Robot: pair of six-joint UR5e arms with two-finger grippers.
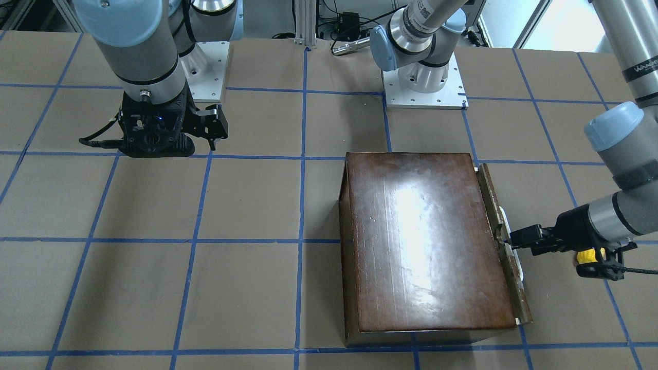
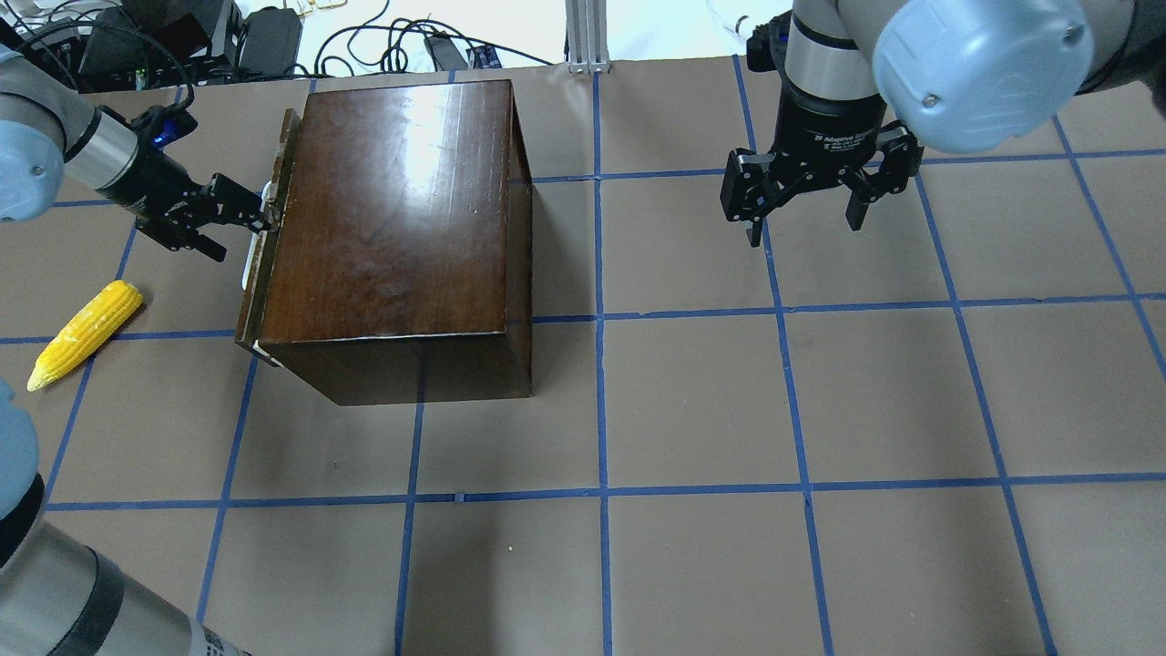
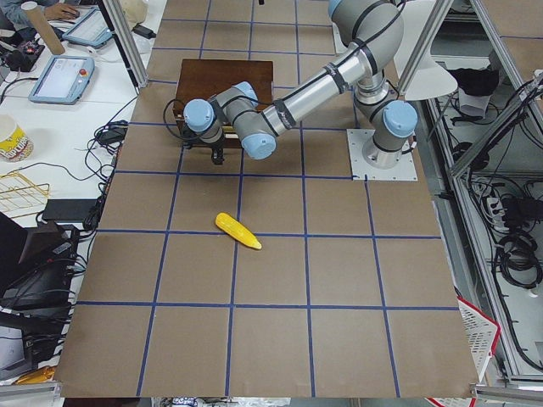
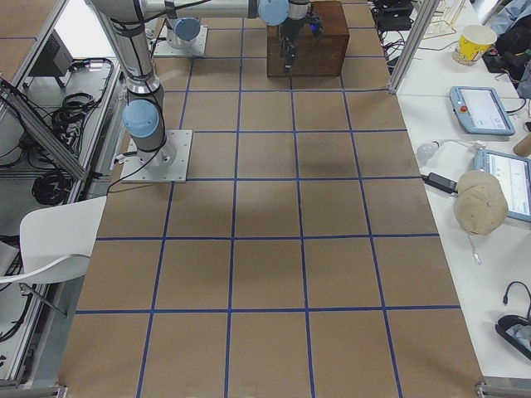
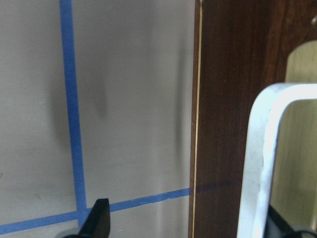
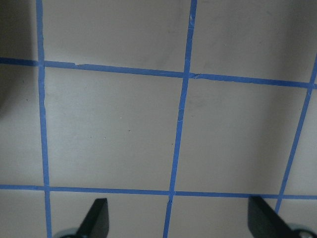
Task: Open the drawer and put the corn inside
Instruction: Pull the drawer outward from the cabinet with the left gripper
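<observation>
The dark-brown box [image 2: 401,228] stands at the back left of the overhead view. The drawer's dark front panel [image 2: 266,246] sits close against the box, barely ajar at most. My left gripper [image 2: 244,232] is open at the pale metal handle [image 5: 262,163]. The handle's bar lies between the fingers, close to one of them. The yellow corn [image 2: 86,333] lies on the table to the left of the box, apart from the gripper. My right gripper [image 2: 806,232] hangs open and empty over bare table to the right of the box.
The table is brown paper with a blue tape grid [image 6: 181,124]. Both arm bases [image 1: 424,87] are bolted along the robot's edge. Tablets, cables and a cup [image 4: 477,41] lie on side benches beyond the table edges.
</observation>
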